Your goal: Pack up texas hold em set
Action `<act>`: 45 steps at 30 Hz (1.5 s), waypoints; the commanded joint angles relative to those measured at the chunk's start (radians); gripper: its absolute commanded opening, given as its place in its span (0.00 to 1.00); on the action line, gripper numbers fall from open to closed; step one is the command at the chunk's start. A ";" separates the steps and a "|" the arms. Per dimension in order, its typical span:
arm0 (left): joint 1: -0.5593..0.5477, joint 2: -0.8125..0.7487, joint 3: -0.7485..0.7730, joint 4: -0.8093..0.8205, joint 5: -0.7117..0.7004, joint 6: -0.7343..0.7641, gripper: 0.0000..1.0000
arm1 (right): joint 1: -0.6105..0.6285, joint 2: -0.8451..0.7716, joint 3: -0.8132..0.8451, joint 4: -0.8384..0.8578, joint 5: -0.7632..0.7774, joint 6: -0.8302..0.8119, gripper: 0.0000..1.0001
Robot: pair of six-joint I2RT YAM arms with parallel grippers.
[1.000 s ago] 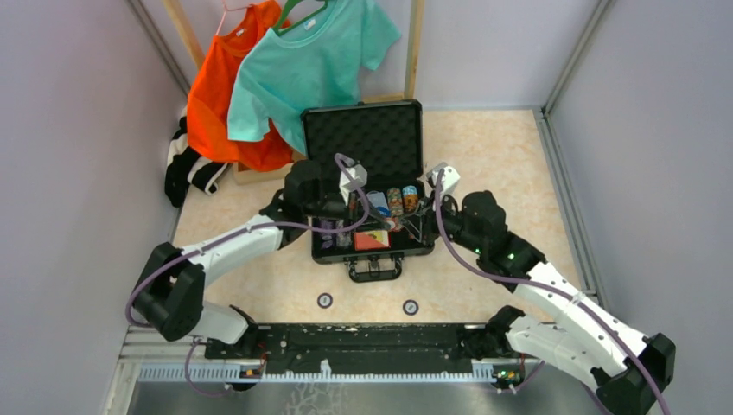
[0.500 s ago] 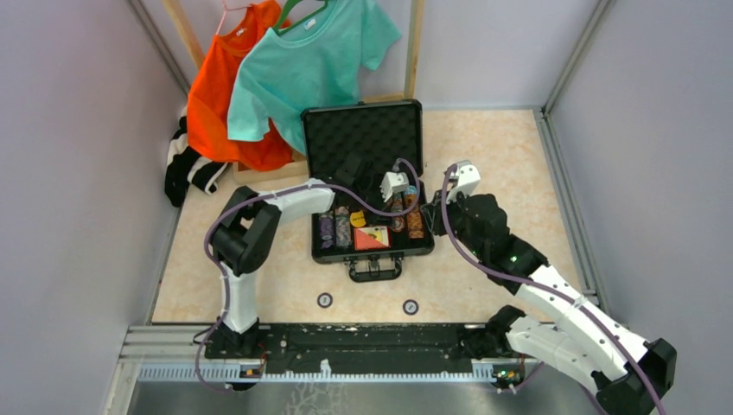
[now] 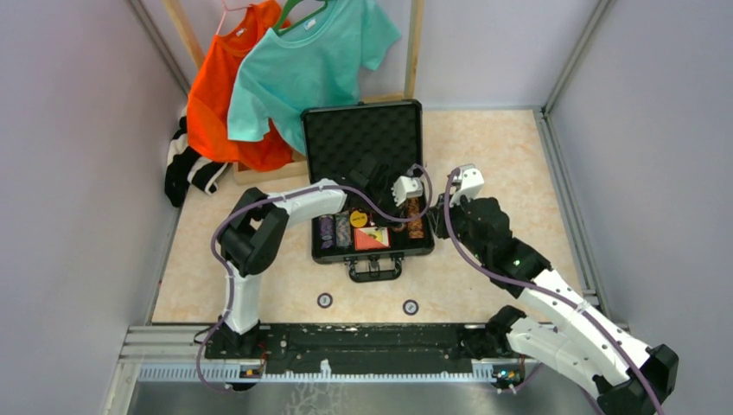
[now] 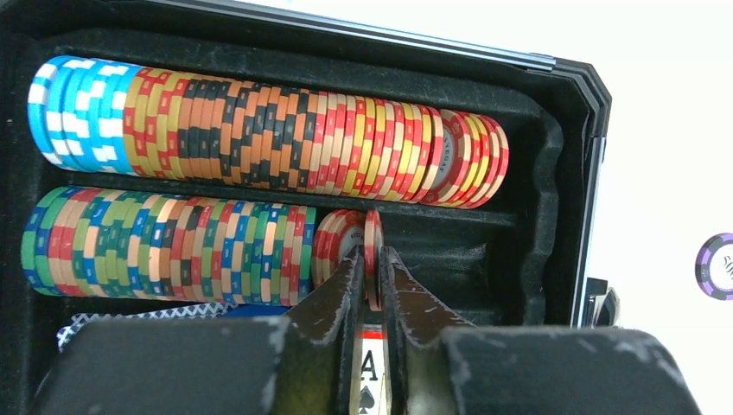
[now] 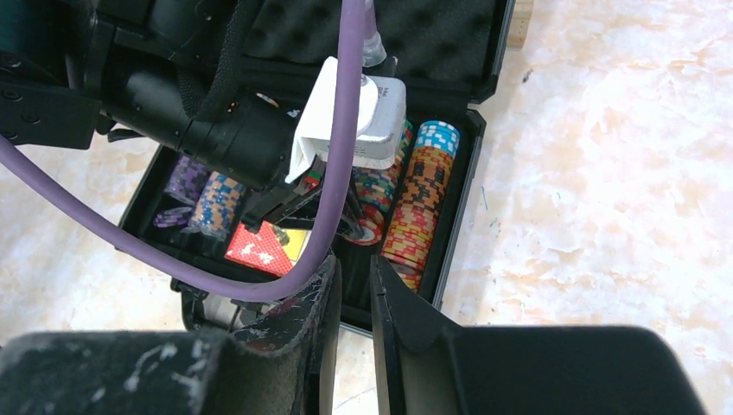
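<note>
- Left tool (image 4: 372, 259) pinches one red chip (image 4: 373, 232) on edge, its fingers pressed against the chip's two faces and tipped down into the briefcase (image 4: 566, 216).
- Just to that tool's left, touching or nearly touching the chip, lies the lower row of chips (image 4: 164, 246). Beyond the tool sits the upper row (image 4: 259, 143), which looks full. To the tool's right, the lower channel is bare foam.
- Under the tool, a playing card (image 4: 372, 373) showing an ace lies face up.
- Right tool (image 5: 354, 298) hovers above the briefcase's right side, close beside the left tool. Its fingers stand a little apart with nothing between them.
- Farther from the left tool, the red card box (image 5: 259, 246) and a yellow button (image 3: 358, 218) already lie in the tray, and the foam lid (image 3: 363, 138) stands open behind.
- Nearer the arm bases, on the table (image 3: 519, 173), one purple-rimmed chip (image 3: 324, 300) and another (image 3: 411, 307) remain unpacked.
- Step in hand, as I judge it: seating this chip at the end of the lower row.
- Next move likely calls for spreading the fingers, lifting straight up so the chip stays on edge, then fetching the loose chips before the lid can close.
</note>
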 commanded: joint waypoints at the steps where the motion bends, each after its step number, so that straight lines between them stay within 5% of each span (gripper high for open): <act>1: -0.019 0.031 0.024 -0.018 -0.053 0.024 0.20 | -0.009 -0.009 0.009 0.036 0.002 -0.006 0.19; 7: -0.022 0.026 0.022 -0.020 -0.070 0.025 0.38 | -0.009 0.003 0.011 0.044 -0.008 -0.007 0.20; 28: -0.029 -0.133 -0.006 0.052 -0.320 0.019 0.44 | -0.009 0.015 0.007 0.051 -0.041 0.007 0.19; 32: -0.028 -0.256 -0.094 0.149 -0.379 -0.009 0.44 | -0.009 0.033 0.001 0.025 -0.050 0.028 0.23; 37: -0.029 -0.499 -0.311 0.337 -0.513 -0.106 0.44 | 0.003 0.112 0.018 -0.075 -0.139 0.037 0.39; 40: -0.027 -0.663 -0.445 0.436 -0.603 -0.186 0.44 | 0.127 0.138 0.007 -0.090 -0.007 0.059 0.40; 42: -0.023 -0.758 -0.507 0.448 -0.714 -0.323 0.59 | 0.237 0.181 0.025 -0.113 0.090 0.079 0.42; 44: -0.015 -0.839 -0.572 0.444 -0.818 -0.431 0.92 | 0.315 0.257 0.059 -0.157 0.154 0.105 0.45; 45: -0.009 -0.867 -0.602 0.438 -0.859 -0.477 0.98 | 0.350 0.296 0.074 -0.169 0.190 0.122 0.46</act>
